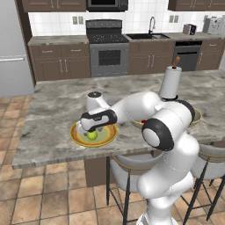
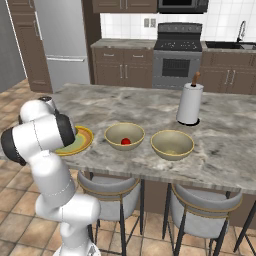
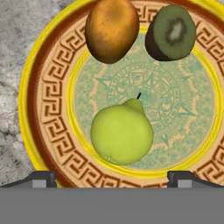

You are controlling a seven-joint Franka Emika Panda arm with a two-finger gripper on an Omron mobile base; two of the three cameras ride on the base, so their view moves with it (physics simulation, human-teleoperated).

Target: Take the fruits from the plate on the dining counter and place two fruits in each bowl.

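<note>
The plate (image 3: pixel 43 109) with its yellow-orange patterned rim lies on the dining counter (image 1: pixel 57 105) near its front edge. On the plate are a yellow-green fruit (image 3: pixel 121 134), an orange fruit (image 3: pixel 112 29) and a dark brownish-green cut fruit (image 3: pixel 170 33). My gripper (image 3: pixel 111 179) hangs open straight above the yellow-green fruit (image 1: pixel 92 135), fingertips (image 3: pixel 41 178) wide apart and holding nothing. In the left base view the gripper (image 1: pixel 90 128) hovers just over the plate (image 1: pixel 110 136). Right of the plate (image 2: pixel 82 142) stand two bowls: the near bowl (image 2: pixel 124 131) holds the red fruit (image 2: pixel 125 141), the far bowl (image 2: pixel 172 144) looks empty.
A paper towel roll (image 2: pixel 190 103) stands upright behind the bowls. Two grey stools (image 2: pixel 112 192) are tucked under the counter's front edge. My own arm hides part of the bowls in the left base view. Stove (image 1: pixel 109 48), sink and fridge line the back wall.
</note>
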